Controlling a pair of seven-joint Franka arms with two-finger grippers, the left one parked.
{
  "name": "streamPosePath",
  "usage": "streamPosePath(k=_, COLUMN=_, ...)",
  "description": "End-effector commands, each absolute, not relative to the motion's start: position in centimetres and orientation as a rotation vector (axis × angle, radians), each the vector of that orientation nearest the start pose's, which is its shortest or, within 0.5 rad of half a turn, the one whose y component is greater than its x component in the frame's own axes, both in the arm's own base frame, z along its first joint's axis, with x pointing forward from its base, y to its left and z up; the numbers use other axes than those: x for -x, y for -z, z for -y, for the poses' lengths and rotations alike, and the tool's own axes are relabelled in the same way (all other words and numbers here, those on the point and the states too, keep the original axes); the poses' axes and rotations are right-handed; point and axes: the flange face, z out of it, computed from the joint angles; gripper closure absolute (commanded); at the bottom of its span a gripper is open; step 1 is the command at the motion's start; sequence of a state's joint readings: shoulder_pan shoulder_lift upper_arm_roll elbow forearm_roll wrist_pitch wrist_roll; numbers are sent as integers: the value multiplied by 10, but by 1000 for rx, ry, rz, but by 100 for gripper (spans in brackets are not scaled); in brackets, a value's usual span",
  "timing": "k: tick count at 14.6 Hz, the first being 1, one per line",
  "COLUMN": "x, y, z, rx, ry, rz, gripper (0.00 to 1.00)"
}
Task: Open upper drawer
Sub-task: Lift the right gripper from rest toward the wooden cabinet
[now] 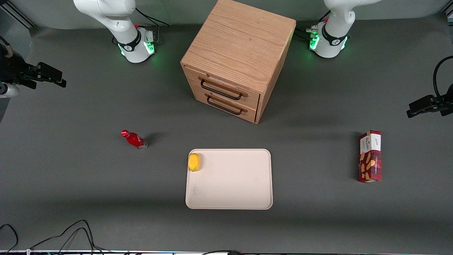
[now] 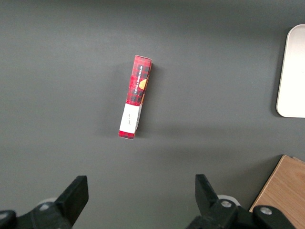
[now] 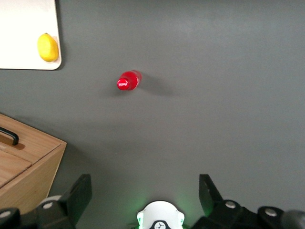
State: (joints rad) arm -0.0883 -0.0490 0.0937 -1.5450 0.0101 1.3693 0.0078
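The oak cabinet stands at the back middle of the table, its front turned toward the working arm's end. The upper drawer is shut flush, with its thin black wire handle above the matching lower drawer. My right gripper is open and empty, high above its own arm's base and well away from the cabinet. It is at the left edge of the front view. A corner of the cabinet and the end of a black handle show in the right wrist view.
A red bottle stands nearer the front camera than the working arm's base. A cream tray in front of the cabinet holds a lemon. A red snack box lies toward the parked arm's end. Cables lie at the front edge.
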Motion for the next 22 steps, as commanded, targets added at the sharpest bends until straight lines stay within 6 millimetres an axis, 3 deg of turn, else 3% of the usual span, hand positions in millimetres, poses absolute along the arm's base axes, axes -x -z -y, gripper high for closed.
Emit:
streamPosePath(k=1, x=-514, y=-648, z=-15, rx=3162, ry=-190, rz=51, gripper=0)
streamPosePath(k=4, x=-514, y=-651, z=-25, rx=3162, ry=-180, rz=87, gripper=0)
streamPosePath(k=8, x=-522, y=-651, z=-75, rx=3148, ry=-150, rz=216, gripper=0)
streamPosePath(k=12, x=-526, y=-638, z=-155, rx=3100, ry=-84, rz=434, gripper=0)
streamPosePath(k=18, x=-533, y=-609, z=-249, rx=2955, ry=-100, rz=689, gripper=0)
streamPosePath(k=22, x=-541, y=-600, z=-286, rx=2793, ry=-106, rz=944, gripper=0)
